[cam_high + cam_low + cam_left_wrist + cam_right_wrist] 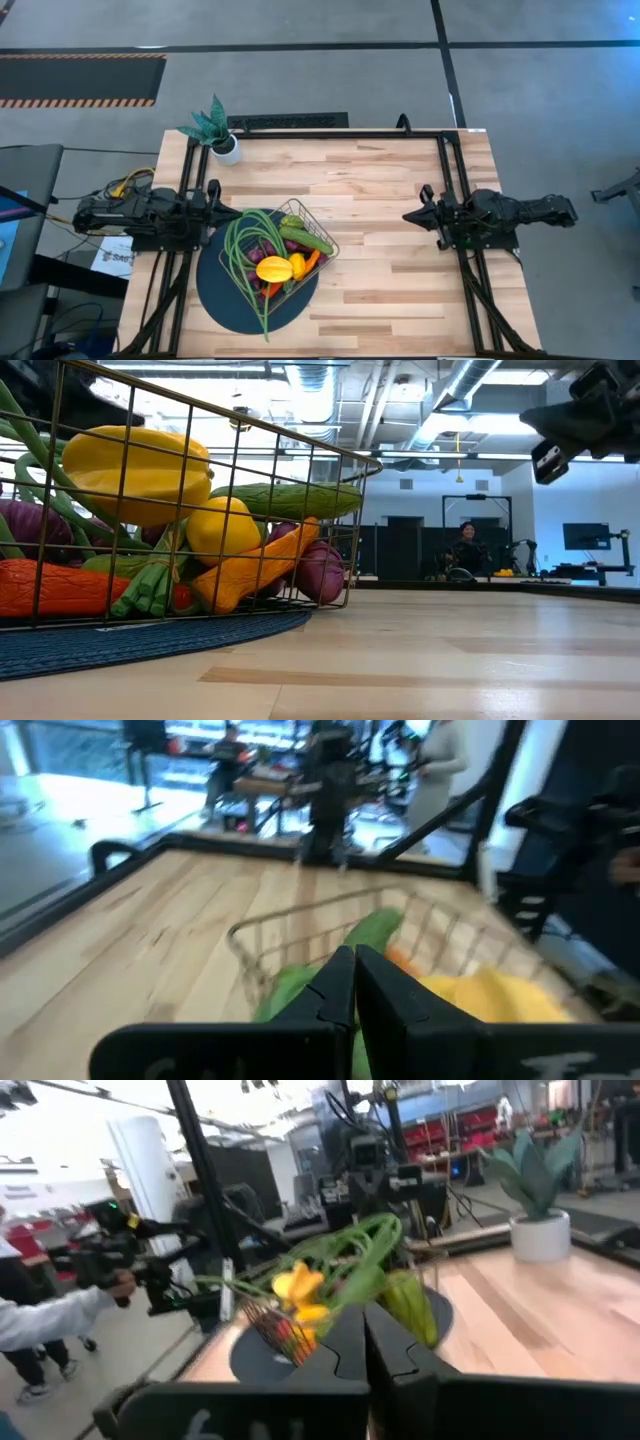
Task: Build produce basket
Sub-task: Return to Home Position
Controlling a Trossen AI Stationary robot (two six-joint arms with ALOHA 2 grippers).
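The basket (322, 228) sits on a dark round mat (212, 288), heaped with the produce (274, 268). A yellow fruit lies on top, a cucumber (306, 238) runs along one rim, and long green beans (240, 255) spill over the basket's edge onto the mat.

In the low view the basket's left part is cut off. A lemon (225, 530) and an orange pepper (255, 570) show through the wires, and the pieces beneath are half hidden.

The left pincer (232, 213) hangs just beside the basket's left side, its fingers pressed together on nothing. The right pincer (408, 216) is well apart to the basket's right, also pressed together and empty.

A dark shape (580, 415) at the low view's upper corner is probably an arm, but too little of it shows to be sure. A potted plant (214, 132) stands beyond the basket.
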